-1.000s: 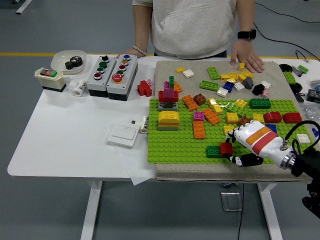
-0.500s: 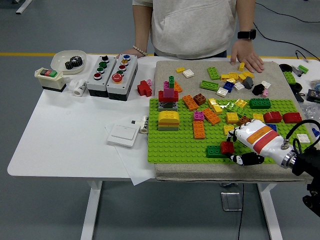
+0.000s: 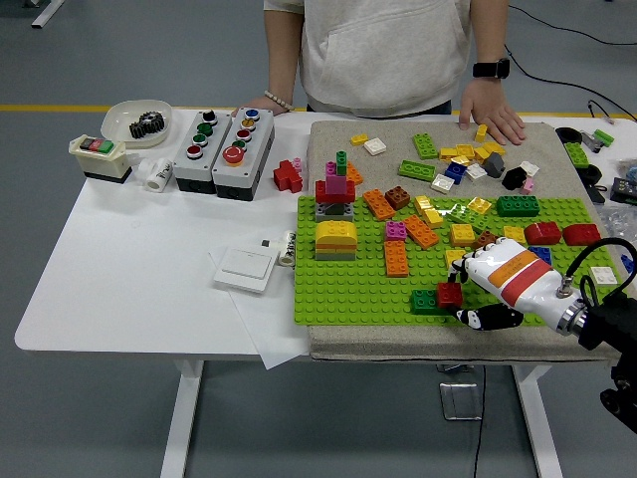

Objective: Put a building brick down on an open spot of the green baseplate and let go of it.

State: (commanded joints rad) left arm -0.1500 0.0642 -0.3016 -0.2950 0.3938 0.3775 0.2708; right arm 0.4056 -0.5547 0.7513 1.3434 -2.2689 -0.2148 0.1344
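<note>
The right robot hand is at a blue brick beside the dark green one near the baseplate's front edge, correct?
Not quite: the brick at the right robot hand is red, not blue, as the head view shows. It does sit beside the dark green brick near the green baseplate front edge.

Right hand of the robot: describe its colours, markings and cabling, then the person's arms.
The robot's right hand has a glossy white shell crossed by an orange and a red stripe, with black fingertips. A silver wrist ring joins it to a black forearm, where a thin black cable loops above. The person's hand is bare, with a black watch at the wrist; a beaded bracelet circles the other.
</note>
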